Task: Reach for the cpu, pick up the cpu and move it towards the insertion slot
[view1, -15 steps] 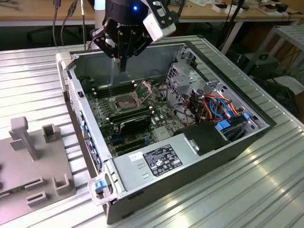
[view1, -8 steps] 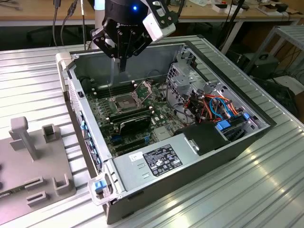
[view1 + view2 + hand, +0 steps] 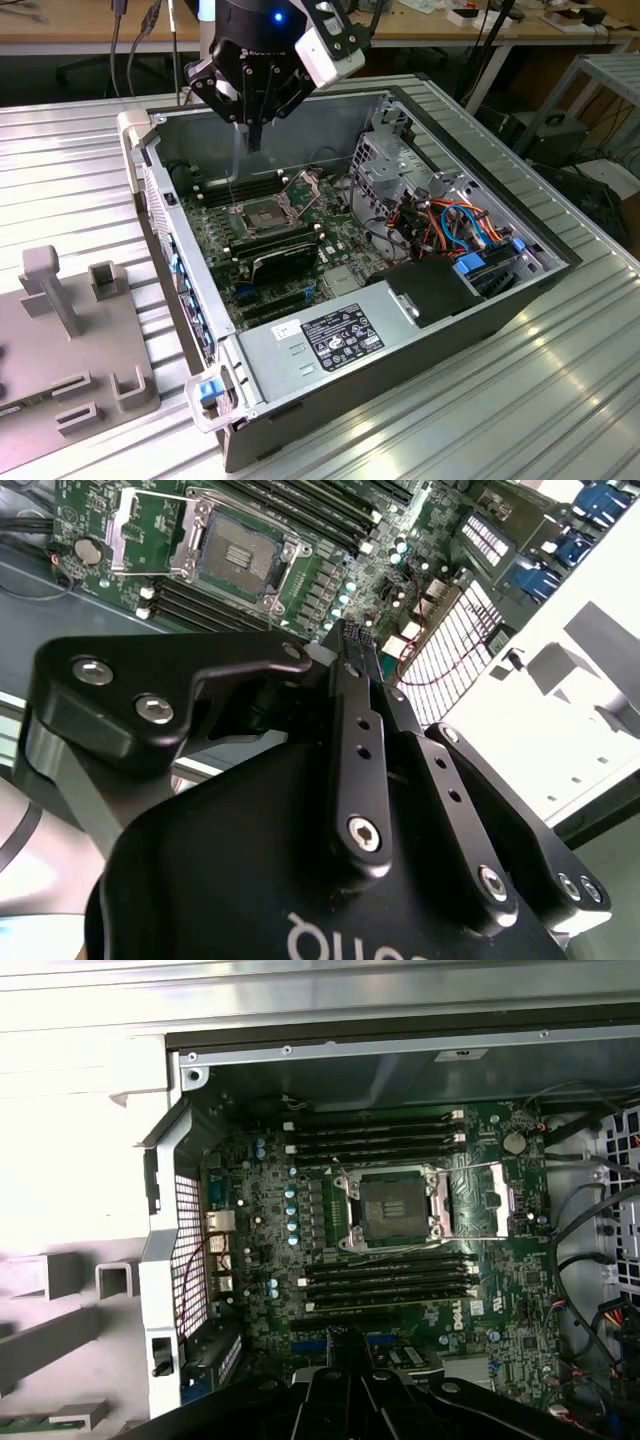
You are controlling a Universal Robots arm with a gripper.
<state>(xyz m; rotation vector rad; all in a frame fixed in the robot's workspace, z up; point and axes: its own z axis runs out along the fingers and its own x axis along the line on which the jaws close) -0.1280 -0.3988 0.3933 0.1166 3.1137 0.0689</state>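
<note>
My black gripper (image 3: 255, 140) hangs over the open computer case, above and a little behind the insertion slot (image 3: 262, 215). In the second wrist view its fingers (image 3: 352, 710) are pressed together. Only a thin dark edge that I take for the cpu (image 3: 358, 635) shows at the tips; the fingers hide its face. The slot (image 3: 390, 1205) is a square socket with a shiny frame and a dark centre. Its cover plate is folded open and nothing sits in it. In the first wrist view the gripper (image 3: 345, 1338) lies several memory slots away from the socket. The socket (image 3: 237, 552) lies beyond the fingertips.
Long dark memory slots (image 3: 385, 1285) flank the socket on both sides. A metal drive cage (image 3: 385, 160) and coloured cables (image 3: 450, 220) fill the case's side at the exterior view's right. A grey fixture with upright posts (image 3: 70, 330) stands outside the case at the left.
</note>
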